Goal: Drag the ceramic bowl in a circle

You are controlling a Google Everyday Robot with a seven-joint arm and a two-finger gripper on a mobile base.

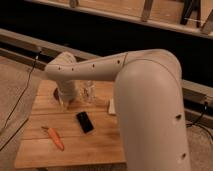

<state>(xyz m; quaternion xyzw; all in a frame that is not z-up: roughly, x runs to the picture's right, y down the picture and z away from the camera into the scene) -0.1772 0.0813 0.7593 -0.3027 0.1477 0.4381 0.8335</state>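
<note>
The end effector [65, 100] hangs released behind and left of the black phone [85, 121], over the mostly hidden ceramic bowl [53, 92]. The approach seems in hand. Next it must catch the rim, then circle.

We see a light wooden table [85, 150] with a plank top, standing on speckled grey-beige carpet [12, 75]. A thin black cable [22, 95] trails across the carpet at left. Behind the table, a pale rail [20, 39] runs diagonally below a dark, shadowed recess [100, 30]. Pale wooden boards [115, 7] cross the top. The light is dim and warm.
</note>
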